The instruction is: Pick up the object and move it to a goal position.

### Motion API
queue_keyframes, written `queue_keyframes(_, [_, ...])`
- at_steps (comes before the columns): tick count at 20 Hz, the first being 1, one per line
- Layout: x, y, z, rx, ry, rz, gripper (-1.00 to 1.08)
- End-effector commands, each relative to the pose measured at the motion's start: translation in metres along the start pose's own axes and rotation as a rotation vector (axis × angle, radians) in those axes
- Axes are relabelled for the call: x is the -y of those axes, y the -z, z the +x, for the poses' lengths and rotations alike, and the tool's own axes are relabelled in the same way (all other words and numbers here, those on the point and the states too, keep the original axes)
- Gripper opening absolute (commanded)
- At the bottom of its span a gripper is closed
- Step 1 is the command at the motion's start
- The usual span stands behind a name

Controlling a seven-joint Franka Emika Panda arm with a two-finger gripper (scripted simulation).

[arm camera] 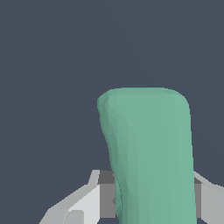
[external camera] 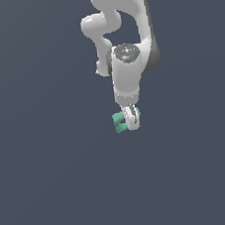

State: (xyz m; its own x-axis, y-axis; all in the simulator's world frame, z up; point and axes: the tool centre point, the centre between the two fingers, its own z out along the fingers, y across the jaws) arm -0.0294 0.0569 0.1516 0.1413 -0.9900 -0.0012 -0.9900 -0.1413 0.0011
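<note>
The teal-green lumpy object (external camera: 119, 122) sits at the tip of the white arm, near the middle of the exterior view. My gripper (external camera: 131, 121) is shut on it, and the near finger covers its right part. In the wrist view the object (arm camera: 151, 153) fills the space between the two fingers (arm camera: 89, 199) and touches both. I cannot tell from these views whether it rests on the surface or is lifted off it.
The white arm (external camera: 123, 43) reaches down from the top of the exterior view. A plain dark grey-blue surface (external camera: 53, 181) lies all around. No goal marker shows in either view.
</note>
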Motion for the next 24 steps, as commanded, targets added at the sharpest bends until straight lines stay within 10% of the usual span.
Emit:
queue_keyframes(1, [-0.013, 0.015, -0.014, 0.000, 0.001, 0.001, -1.00])
queue_keyframes(24, [-0.083, 0.100, -0.089, -0.002, 0.000, 0.001, -1.00])
